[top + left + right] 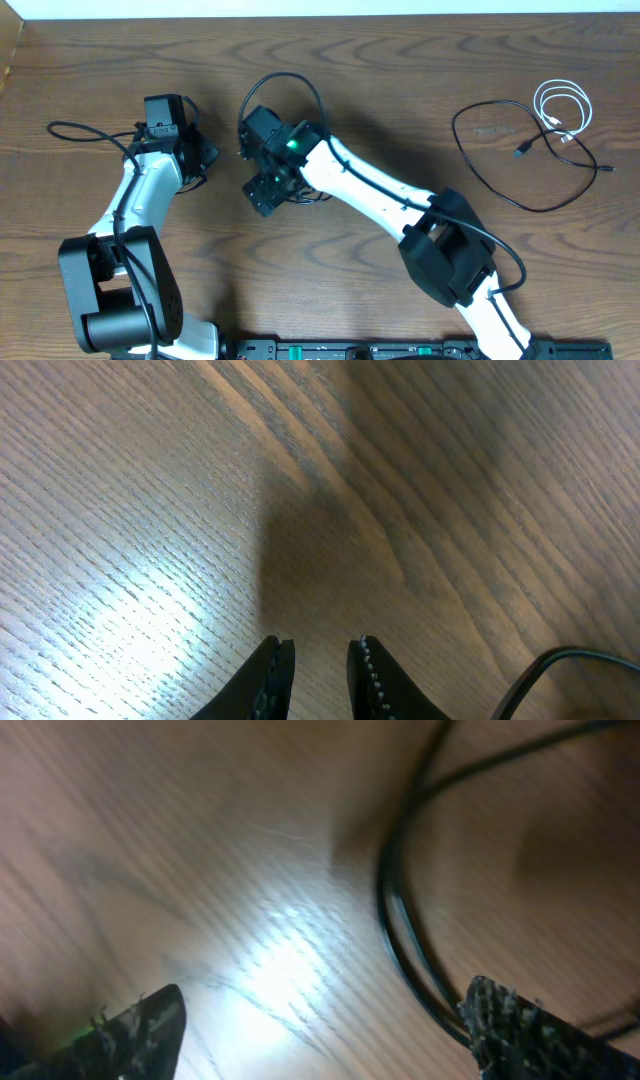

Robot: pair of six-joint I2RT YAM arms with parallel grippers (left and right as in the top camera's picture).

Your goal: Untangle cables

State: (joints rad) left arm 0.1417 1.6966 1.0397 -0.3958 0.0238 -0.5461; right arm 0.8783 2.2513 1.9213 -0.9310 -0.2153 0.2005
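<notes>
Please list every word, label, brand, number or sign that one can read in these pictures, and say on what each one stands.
No text can be read in any view.
Black strip along the bottom edge of the overhead view: small green marks, too small to read.
Faint mark on the table: too blurred to read.
Both wrist views: no text.

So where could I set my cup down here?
The widest bare wood lies between the white right arm and the looped thin black cable far right. A smaller patch sits in front, between it and the left arm. It's crowded mid-table, where another black cable loop lies by the right gripper.
</notes>
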